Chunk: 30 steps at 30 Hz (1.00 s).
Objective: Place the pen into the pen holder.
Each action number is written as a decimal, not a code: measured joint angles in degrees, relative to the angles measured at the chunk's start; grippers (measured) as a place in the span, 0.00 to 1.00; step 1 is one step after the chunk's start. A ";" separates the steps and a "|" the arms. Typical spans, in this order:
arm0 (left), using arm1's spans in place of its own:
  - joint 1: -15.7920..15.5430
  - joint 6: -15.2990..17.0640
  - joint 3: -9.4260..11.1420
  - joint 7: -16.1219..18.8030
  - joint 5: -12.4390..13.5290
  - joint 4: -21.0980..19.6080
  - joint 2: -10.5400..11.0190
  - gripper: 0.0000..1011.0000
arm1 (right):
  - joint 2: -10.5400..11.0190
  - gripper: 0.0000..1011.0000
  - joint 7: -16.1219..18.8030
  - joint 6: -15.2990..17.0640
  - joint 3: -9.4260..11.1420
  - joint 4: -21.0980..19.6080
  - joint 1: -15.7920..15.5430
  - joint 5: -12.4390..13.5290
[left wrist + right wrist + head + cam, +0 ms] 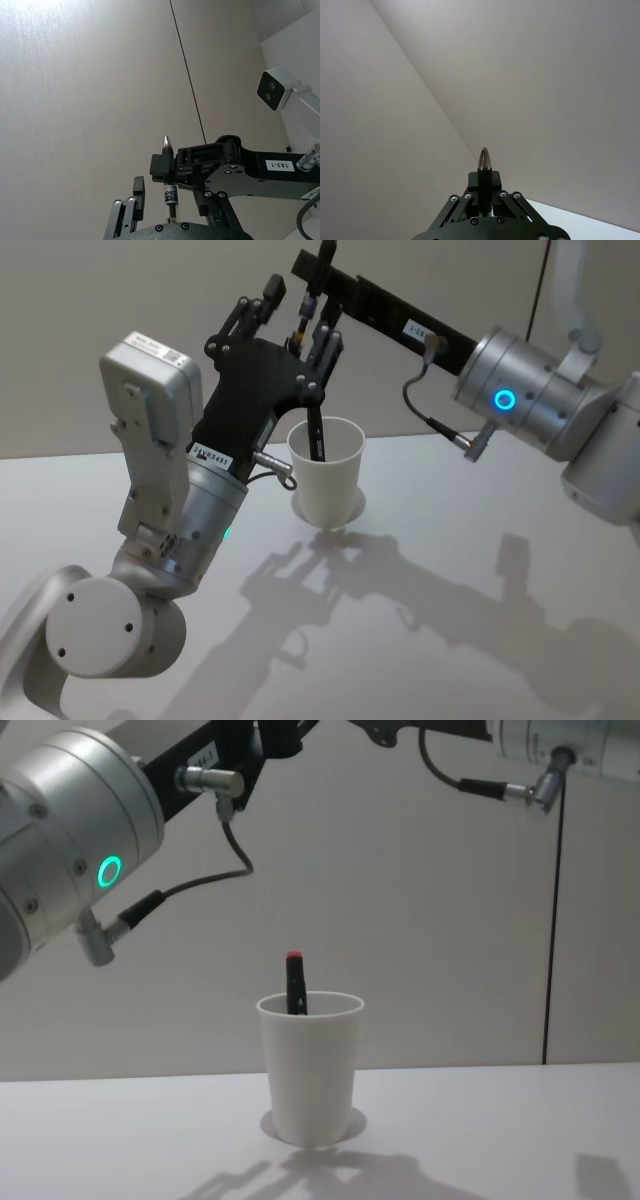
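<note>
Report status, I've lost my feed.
Right gripper shut on silver-tipped pen, above white paper cup. Left gripper open beside it. Dark red-capped pen stands in cup. Nothing in the way.

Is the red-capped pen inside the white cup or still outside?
Inside: the pen stands in the pen holder, red cap above the rim.

A plain white table (520, 1140) carries soft grey shadows — behind it stands a pale wall (420, 920), crossed by one thin dark vertical line (552, 920).

pen (295, 984) in pen holder (310, 1070) | holder on table (500, 1140) | hands (318, 290) seemingly above
</note>
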 joint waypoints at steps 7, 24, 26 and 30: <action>0.00 0.02 -0.07 0.15 -0.01 0.03 0.00 0.74 | 0.01 0.13 0.07 -0.01 -0.02 -0.01 0.00 0.00; 0.00 0.10 0.07 -0.10 0.01 0.05 0.00 0.99 | 1.05 0.13 -2.06 -3.11 1.20 1.14 2.28 -3.86; 0.00 0.10 0.07 -0.09 0.00 0.04 0.00 0.99 | 1.17 0.13 -2.39 -3.56 1.48 1.37 2.67 -4.13; 0.00 0.10 0.05 -0.09 0.00 0.05 0.00 0.99 | 1.43 0.13 -3.51 -4.92 2.22 2.00 3.62 -4.66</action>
